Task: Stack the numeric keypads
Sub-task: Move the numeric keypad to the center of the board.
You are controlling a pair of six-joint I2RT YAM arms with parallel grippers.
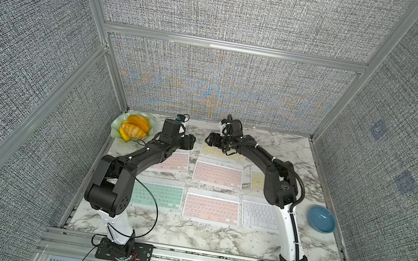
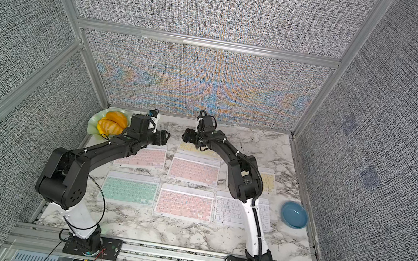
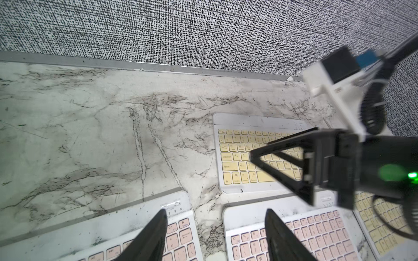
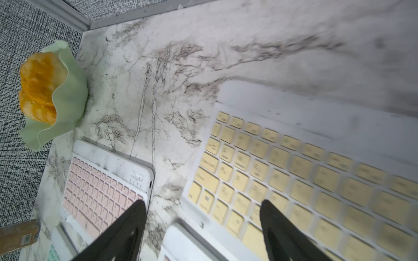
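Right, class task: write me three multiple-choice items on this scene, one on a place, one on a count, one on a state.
1. Where does the blue bowl stand? A on top of a keypad; B on the table beside the white keypad; C at the table's far left corner.
2. How many pink keypads are there? A two; B three; C five.
3. The right gripper is: A open and empty; B shut on a keypad; C shut on the bowl.
Key: 1 B, it rests on marble next to the white keys; 2 B, three pink sets lie flat; 3 A, its fingers stand apart, nothing between.
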